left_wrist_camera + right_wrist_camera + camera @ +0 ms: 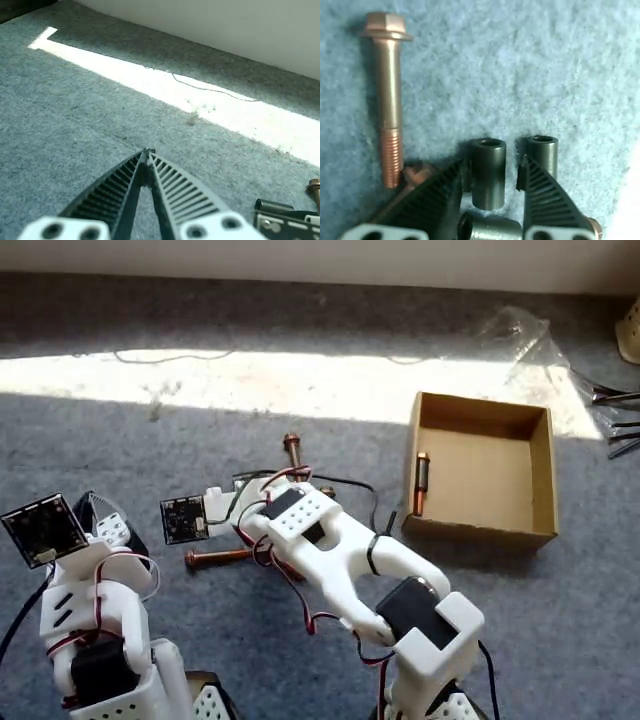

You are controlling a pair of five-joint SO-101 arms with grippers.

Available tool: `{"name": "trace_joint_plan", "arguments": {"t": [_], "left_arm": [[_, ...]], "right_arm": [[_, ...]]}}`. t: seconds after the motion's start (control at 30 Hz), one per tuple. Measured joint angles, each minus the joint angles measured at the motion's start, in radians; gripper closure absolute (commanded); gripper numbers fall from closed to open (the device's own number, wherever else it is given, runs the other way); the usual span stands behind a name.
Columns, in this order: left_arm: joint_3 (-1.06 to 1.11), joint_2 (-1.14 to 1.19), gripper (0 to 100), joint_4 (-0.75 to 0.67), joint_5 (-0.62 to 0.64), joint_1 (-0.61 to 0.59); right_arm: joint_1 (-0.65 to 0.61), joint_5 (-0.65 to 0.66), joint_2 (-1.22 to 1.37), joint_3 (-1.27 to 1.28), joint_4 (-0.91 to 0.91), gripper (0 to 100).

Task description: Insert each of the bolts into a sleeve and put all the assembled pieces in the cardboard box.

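My right gripper (492,167) is open low over the carpet, its fingers on either side of a dark sleeve (488,172) lying on its side. A second sleeve (543,152) lies just beside it and a third (490,228) lies close to the wrist. A long copper bolt (390,100) lies flat nearby, with another bolt head (417,175) by one finger. From above, one bolt (292,450) and another bolt (220,557) lie around the right arm (330,540). The cardboard box (545,475) holds one assembled piece (421,483). My left gripper (147,154) is shut, with nothing in it, above bare carpet.
Grey carpet covers the floor, with a sunlit strip (250,385) along the far side. A crumpled plastic bag (520,335) and dark tools (615,425) lie beyond the box at the right edge. The left arm (100,630) stands at the near left.
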Motion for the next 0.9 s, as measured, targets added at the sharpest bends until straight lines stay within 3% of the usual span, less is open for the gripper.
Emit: {"name": "trace_joint_plan", "arguments": {"t": [0.9], "left_arm": [[0.0,0.0,99,0.0,0.0,0.0]], "right_arm": [[0.015,-0.034,0.075,-0.017,-0.006,86.1]]}}
